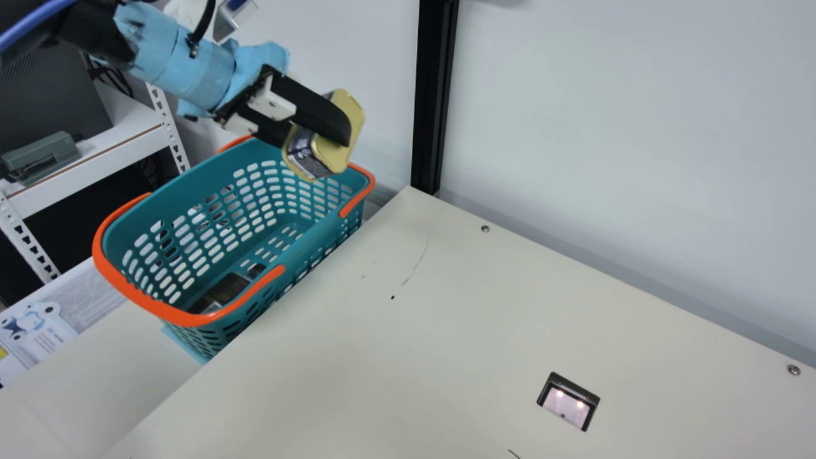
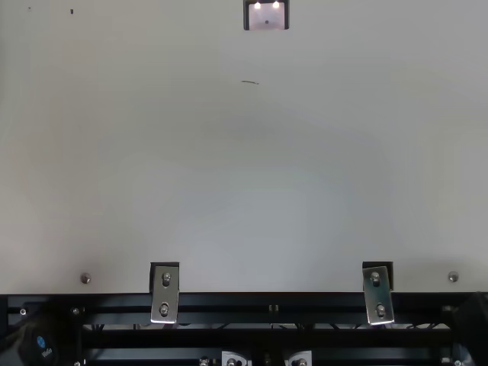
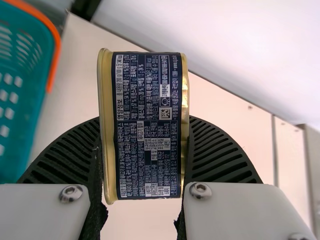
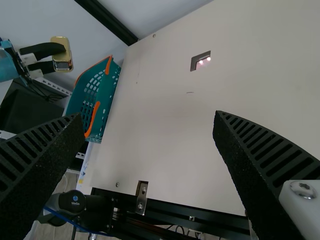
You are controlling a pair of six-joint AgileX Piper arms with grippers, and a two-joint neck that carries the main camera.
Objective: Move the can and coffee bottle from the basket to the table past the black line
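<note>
Main view, left hand (image 1: 320, 137): gripping can (image 1: 310, 155)
Can: probably stiff, slick; pinch flat faces
Basket (image 1: 306, 233): below left hand
Right hand (image 4: 148, 117): wide

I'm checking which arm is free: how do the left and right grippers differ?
The left gripper holds the gold-edged can; the right gripper holds nothing. The left's fingers press the can's sides; the right's stand wide apart. Both have black, ribbed fingers.
</note>
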